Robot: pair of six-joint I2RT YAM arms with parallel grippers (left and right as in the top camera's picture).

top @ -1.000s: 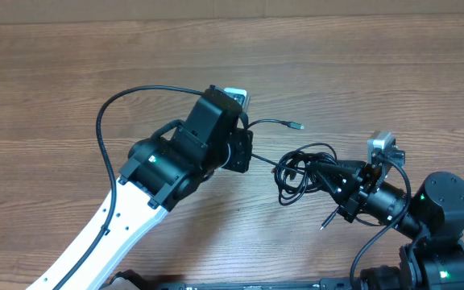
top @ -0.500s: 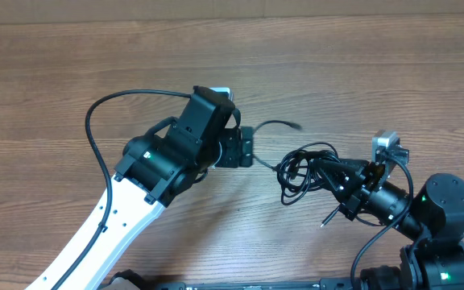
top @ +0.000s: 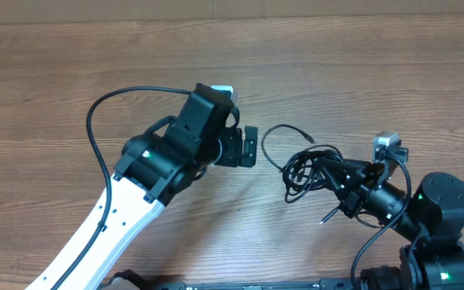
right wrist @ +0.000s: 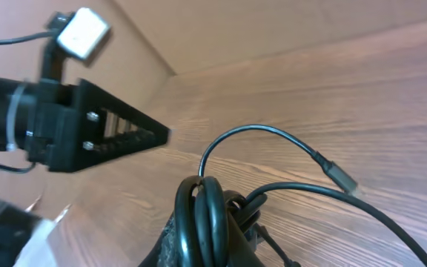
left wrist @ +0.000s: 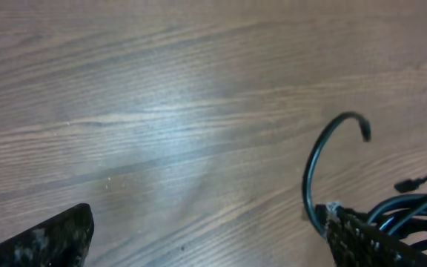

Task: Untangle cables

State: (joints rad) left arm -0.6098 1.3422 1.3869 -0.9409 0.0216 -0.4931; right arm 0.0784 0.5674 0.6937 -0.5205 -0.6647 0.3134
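Two grippers, one tangle of cables (top: 303,171): thin black loops, strands uncountable, right of centre above the table (top: 377,72). Right gripper (top: 337,179) clenched on it; left gripper (top: 253,147) splayed, empty, nearby.

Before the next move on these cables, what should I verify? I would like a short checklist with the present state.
1. Left jaws open and empty: ok.
2. Right jaws shut on the cable bundle: ok.
3. Loose cable end not gripped by the left jaws: ok.
4. Bundle untangled: not ok, loops cross one another.
5. Which cord in the bundle the loose end belongs to: cannot tell.
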